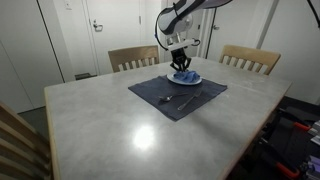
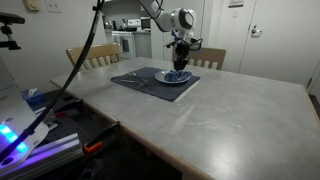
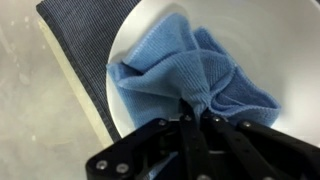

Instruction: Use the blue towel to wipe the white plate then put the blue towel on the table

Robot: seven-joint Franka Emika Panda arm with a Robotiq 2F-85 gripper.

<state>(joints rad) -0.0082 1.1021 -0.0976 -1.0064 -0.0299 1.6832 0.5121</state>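
The blue towel (image 3: 195,70) lies bunched on the white plate (image 3: 150,30). The plate sits on a dark placemat (image 3: 80,40) on the table. My gripper (image 3: 196,110) is shut on a fold of the towel, pinching it between the fingertips just above the plate. In both exterior views the gripper (image 1: 181,62) (image 2: 181,62) hangs at a slight tilt over the plate (image 1: 187,79) (image 2: 176,78) with the towel (image 1: 184,75) (image 2: 177,74) under it.
The dark placemat (image 1: 177,94) (image 2: 150,79) lies on the grey table (image 1: 120,125) (image 2: 230,115), with a spoon-like utensil (image 1: 170,99) on it. Two wooden chairs (image 1: 133,58) (image 1: 249,59) stand behind the table. A cable (image 2: 80,60) hangs at the near edge.
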